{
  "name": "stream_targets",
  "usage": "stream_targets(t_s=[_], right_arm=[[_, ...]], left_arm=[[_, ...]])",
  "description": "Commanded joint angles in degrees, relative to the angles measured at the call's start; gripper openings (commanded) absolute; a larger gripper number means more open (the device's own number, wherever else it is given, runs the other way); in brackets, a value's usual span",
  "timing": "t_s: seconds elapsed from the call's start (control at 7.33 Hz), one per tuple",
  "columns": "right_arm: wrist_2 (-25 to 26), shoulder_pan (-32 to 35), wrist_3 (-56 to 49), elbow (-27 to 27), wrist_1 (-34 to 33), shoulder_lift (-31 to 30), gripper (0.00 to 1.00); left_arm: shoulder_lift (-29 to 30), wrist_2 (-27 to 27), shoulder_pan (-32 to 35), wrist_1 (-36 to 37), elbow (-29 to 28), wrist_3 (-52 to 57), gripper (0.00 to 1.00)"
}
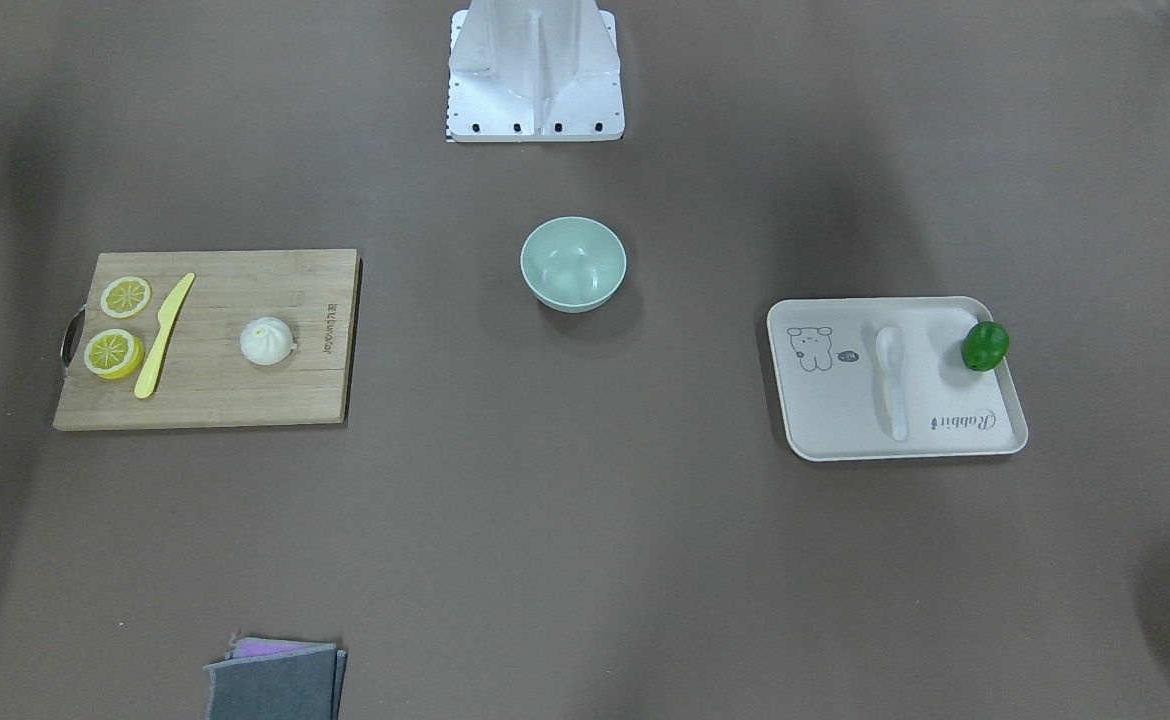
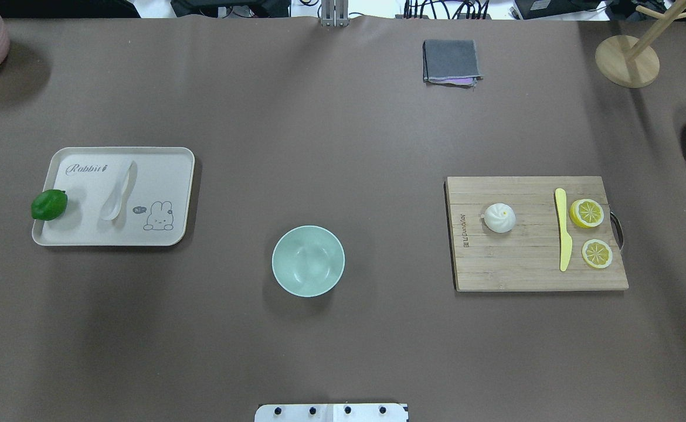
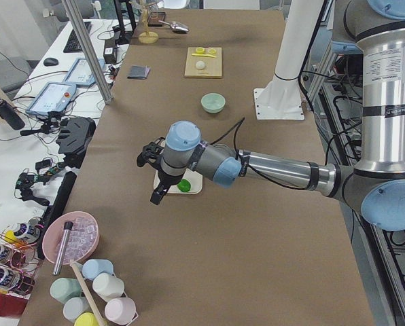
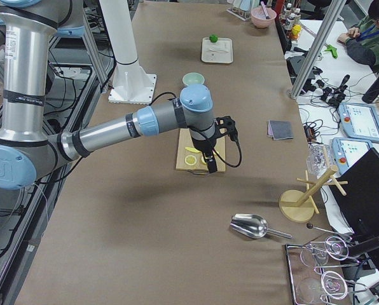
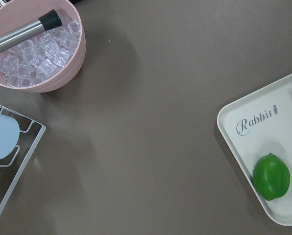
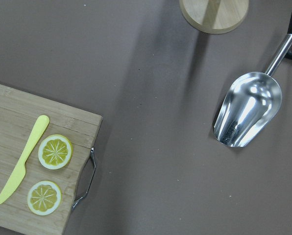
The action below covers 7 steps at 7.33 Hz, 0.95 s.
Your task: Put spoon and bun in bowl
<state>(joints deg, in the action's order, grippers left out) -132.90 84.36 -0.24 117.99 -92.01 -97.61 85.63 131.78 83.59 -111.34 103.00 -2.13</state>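
The white spoon [image 2: 118, 193] lies on the off-white tray [image 2: 167, 164] on the robot's left side. The white pleated bun [image 2: 499, 217] sits on the wooden cutting board [image 2: 525, 275] on the right side. The mint-green bowl [image 2: 308, 261] stands empty at the table's middle, near the robot base. My left gripper [image 3: 155, 197] hangs high over the tray's outer end. My right gripper [image 4: 210, 166] hangs high over the board's outer end. Both show only in the side views, so I cannot tell if they are open or shut.
Two lemon slices [image 2: 587, 213] and a yellow knife [image 2: 563, 228] lie on the board. A green bell pepper sits on the tray's edge. A folded grey cloth [image 2: 450, 61], a pink ice bowl [image 5: 38, 49], a metal scoop [image 6: 248, 108] and a wooden stand [image 2: 627, 60] stand farther out.
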Motion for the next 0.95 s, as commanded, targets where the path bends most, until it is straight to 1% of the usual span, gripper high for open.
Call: stream_targets(t_s=[0.0,0.14,0.27,0.41,0.55,0.68,0.82], right_arm=[[0.4,-10.9,14.1,-0.4,1.7,4.6,1.00],[1.8,-15.4,20.9,-0.7,4.7,5.8,1.00],[4.7,-19.9,26.5,-1.0,7.9,6.3,1.00],[8.8,-24.2,32.5,-1.3,9.9,7.2,1.00],[11.8,-27.6,37.6,-2.1,10.7,9.1,1.00],[13.5,-30.0,40.7,-2.3,10.7,10.5,1.00],[14.3,-31.0,41.7,-2.3,10.7,10.7,1.00]], left_arm=[[2.6,0.0,-7.1,-1.9,-1.2,-11.8,0.98],[3.9,-0.1,-11.0,-4.0,-1.8,-17.1,0.98],[6.8,-0.1,-14.4,-6.7,-4.4,-22.9,0.98],[9.4,-0.3,-17.6,-9.6,-7.2,-28.5,0.98],[11.6,-2.1,-20.2,-12.5,-9.9,-33.6,0.98],[13.7,-5.6,-23.4,-14.4,-12.1,-38.9,0.98],[15.8,-10.0,-27.0,-15.5,-13.9,-44.1,0.98]])
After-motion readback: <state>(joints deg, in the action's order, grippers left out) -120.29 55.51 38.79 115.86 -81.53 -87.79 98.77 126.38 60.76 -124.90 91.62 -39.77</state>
